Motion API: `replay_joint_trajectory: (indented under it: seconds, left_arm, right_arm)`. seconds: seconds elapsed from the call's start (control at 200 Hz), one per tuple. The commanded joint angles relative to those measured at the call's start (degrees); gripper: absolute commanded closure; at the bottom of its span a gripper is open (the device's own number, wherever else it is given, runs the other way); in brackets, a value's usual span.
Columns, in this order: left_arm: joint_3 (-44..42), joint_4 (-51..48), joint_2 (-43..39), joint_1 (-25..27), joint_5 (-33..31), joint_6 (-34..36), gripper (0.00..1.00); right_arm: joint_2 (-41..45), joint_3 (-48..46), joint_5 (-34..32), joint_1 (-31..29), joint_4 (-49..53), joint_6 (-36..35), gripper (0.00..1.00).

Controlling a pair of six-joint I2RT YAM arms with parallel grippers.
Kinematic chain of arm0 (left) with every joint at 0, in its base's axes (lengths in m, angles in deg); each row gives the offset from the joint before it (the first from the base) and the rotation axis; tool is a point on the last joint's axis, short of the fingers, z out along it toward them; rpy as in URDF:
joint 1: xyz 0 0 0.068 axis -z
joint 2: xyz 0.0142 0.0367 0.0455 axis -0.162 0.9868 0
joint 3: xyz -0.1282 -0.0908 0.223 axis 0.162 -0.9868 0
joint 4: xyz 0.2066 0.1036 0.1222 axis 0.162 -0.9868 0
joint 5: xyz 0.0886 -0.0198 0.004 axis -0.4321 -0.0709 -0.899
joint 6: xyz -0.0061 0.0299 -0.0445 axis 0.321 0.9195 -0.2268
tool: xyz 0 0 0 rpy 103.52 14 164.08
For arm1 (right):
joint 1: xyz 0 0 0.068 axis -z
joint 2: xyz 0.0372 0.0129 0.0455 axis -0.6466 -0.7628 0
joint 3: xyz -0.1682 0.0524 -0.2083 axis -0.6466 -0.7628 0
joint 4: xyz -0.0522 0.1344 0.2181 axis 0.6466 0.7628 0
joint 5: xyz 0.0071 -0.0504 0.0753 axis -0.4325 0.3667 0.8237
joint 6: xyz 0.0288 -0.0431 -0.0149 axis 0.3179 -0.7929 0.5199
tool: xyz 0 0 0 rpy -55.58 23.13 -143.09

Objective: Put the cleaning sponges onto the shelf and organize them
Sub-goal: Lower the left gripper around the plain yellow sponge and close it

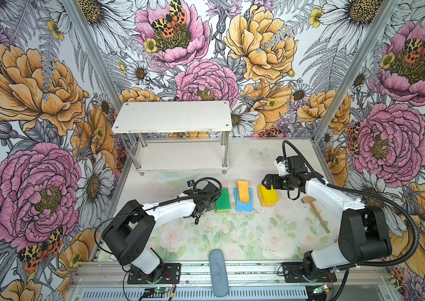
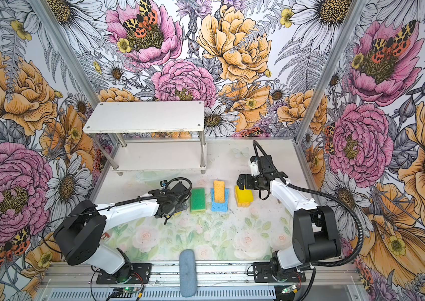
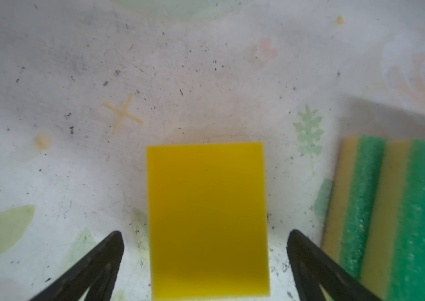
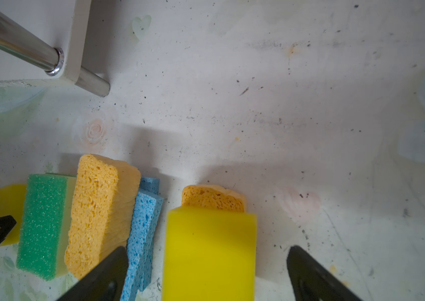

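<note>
We log the cleaning sponges [image 2: 197, 199] in a 9-to-3 o'clock row on the table [image 1: 232, 234], at 6 o'clock from the shelf [image 1: 172, 118]. The row holds:
- a first yellow sponge [image 3: 207, 221]
- two green-topped sponges [image 1: 223, 200], one on the other
- an orange sponge [image 1: 243, 191] lying on two blue sponges [image 1: 245, 207]
- a second yellow sponge [image 1: 268, 198] lying on another orange one [image 4: 212, 199]

The left gripper [image 3: 206, 233] is spread wide astride the first yellow sponge and holds nothing. The right gripper [image 4: 208, 250] is likewise wide astride the second yellow sponge, clear of it. A mallet [image 1: 315, 212] lies at 4 o'clock.
</note>
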Motion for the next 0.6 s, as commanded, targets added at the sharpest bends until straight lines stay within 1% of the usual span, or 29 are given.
replay_joint_trajectory:
  seconds: [0.0,0.26,0.405,0.595]
  left_arm:
    - [0.2,0.3,1.5,0.8,-3.5,-2.3,0.01]
    - [1.3,0.3,4.3,1.0,-1.7,-1.2,0.01]
    - [0.6,0.4,3.3,1.9,-3.5,-2.7,0.01]
    - [-0.8,1.3,1.7,1.8,-3.7,-1.8,0.02]
  right_arm:
    - [-0.4,1.3,0.8,0.4,-0.8,-0.4,0.03]
    - [-0.8,1.2,0.5,0.3,-0.7,-0.3,0.03]
    - [0.5,0.1,0.6,0.3,-0.6,0.5,0.04]
    - [1.8,-0.5,0.3,0.4,-0.7,0.9,0.04]
